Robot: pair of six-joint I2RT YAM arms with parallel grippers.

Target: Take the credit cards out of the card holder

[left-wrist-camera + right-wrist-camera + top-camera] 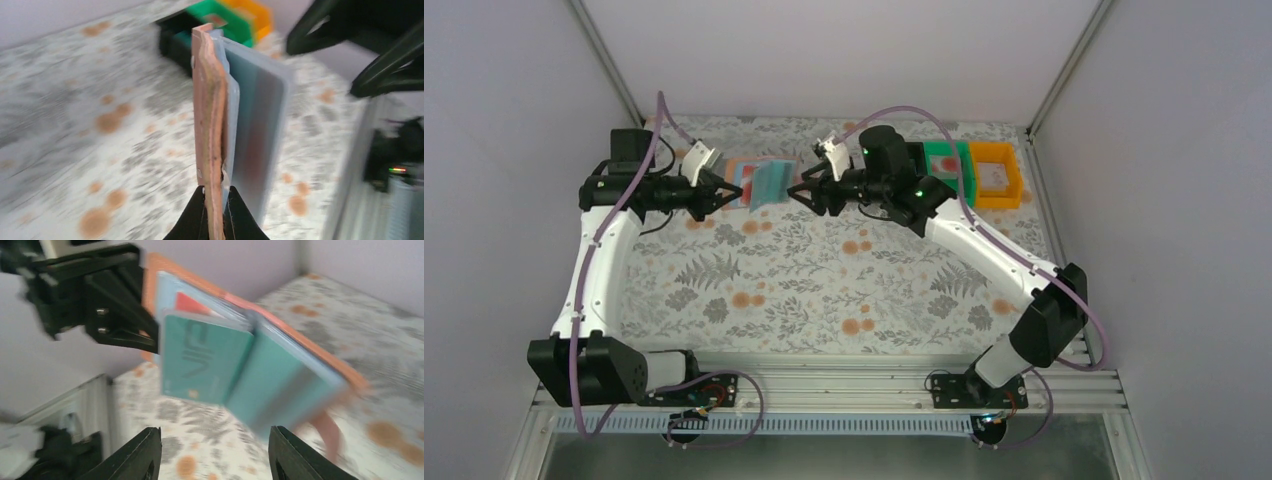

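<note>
My left gripper [732,194] is shut on the edge of the card holder [759,182], held above the table; in the left wrist view [215,200] its salmon-tan cover [207,115] stands edge-on between the jaws. In the right wrist view the holder [280,347] hangs open, light blue inside. A teal card [202,360] sticks out of its pocket, with a card with a red mark [187,302] behind it. My right gripper [796,193] is open and empty, just right of the holder, jaws wide apart below it in the right wrist view [215,452].
Black [916,158], green [949,165] and orange [997,176] bins stand in a row at the back right of the floral table [824,290], behind my right arm. Grey walls close in the back and sides.
</note>
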